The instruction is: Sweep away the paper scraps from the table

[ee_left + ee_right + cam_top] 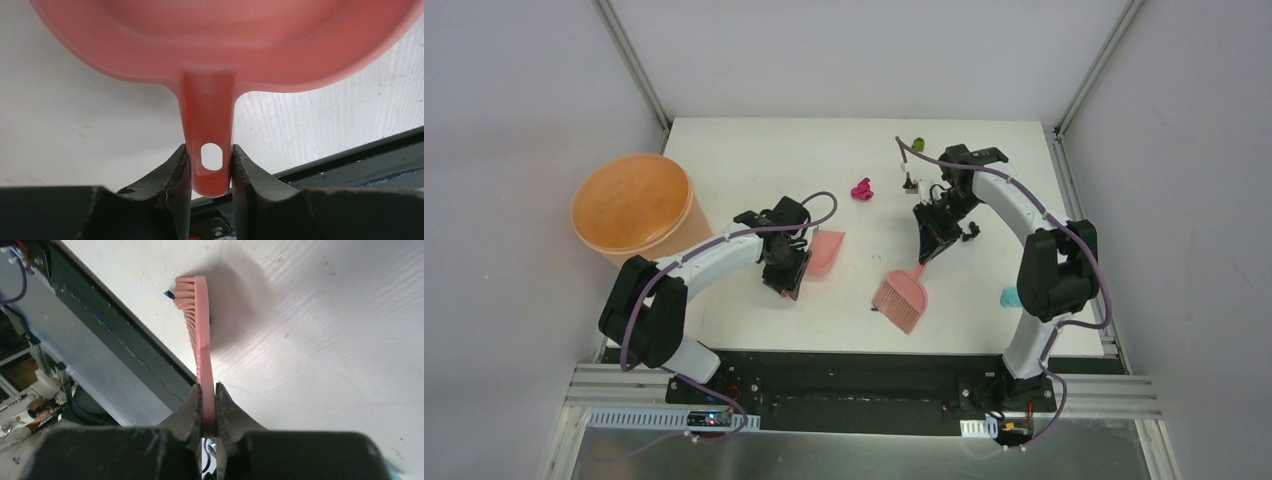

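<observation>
Top cam: sweeping stage imo. Scraps (862,189) sit upper-middle on the matte table (754,160), brush (902,297) lower center, pan (827,252) to its left.

Left wrist: left gripper (210,165) clamped on the pan's glossy plastic handle.

Right wrist: right gripper (208,412) pinching the brush's thin flat handle.

Next I need the bristles behind a scrap and the pan lip flat.

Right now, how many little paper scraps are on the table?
5: magenta scrap mid-table; olive-green scrap far back; black scrap beside the right gripper; teal scrap at right; dark blue scrap against the brush. Others may be hidden.
</observation>
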{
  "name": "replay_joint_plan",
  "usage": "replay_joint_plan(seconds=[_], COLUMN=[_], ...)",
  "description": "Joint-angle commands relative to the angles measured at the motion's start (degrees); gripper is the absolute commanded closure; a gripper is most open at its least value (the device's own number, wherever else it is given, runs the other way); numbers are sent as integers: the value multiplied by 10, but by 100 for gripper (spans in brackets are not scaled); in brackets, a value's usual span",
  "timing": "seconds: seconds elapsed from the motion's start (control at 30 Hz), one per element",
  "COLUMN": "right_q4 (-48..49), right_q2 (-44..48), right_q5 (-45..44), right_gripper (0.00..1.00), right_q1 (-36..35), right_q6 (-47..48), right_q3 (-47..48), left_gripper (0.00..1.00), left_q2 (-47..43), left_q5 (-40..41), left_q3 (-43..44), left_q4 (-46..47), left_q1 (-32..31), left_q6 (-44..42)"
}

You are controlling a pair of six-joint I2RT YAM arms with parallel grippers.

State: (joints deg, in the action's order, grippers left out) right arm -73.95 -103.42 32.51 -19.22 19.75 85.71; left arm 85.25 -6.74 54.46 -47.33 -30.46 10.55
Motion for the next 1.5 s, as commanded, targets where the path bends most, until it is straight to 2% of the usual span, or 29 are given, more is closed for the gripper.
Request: replay_joint_plan(seconds=[0.0,0.1,0.17,0.37,0.43,0.53,0.63,0.7,0.9,0.97,1.17,1.3,1.47], right_q4=[63,56,20,-174,-170,-158,-89,-18,285,360,435,493,522], right_q2=[-6,-39,-74,-196,-190,-195,-191,-177,-149,-170,-297,-363,-407], right_q5=[-76,-100,-93,48,66,37,-41,-125,-311,-360,-434,-450,-443], right_gripper=[100,100,100,100,100,100,100,100,100,100,100,100,100], right_q1=[7,15,22,73,92,115,128,128,125,123,105,83,45], right_q6=[-34,-21,-5,44,60,80,83,117,219,244,316,344,384], right_q3=[58,114,196,476,490,532,557,546,442,441,535,552,555], left_gripper=[96,96,96,96,96,96,95,95,95,95,95,95,97], left_q2=[2,7,8,-13,-12,-4,-1,1,3,2,3,10,31], left_q5=[-13,-1,2,-1,-2,-10,-16,-19,-18,-19,-26,-39,-16], left_q3=[6,8,11,5,5,9,12,15,21,21,23,23,34], left_q4=[11,7,5,9,10,8,6,4,-5,-6,-7,-9,-33], left_q1=[-5,-6,-6,-6,-6,-6,-6,-6,-6,-6,-6,-6,-6], left_q6=[10,15,14,13,12,7,5,0,-4,-5,-8,-11,-4])
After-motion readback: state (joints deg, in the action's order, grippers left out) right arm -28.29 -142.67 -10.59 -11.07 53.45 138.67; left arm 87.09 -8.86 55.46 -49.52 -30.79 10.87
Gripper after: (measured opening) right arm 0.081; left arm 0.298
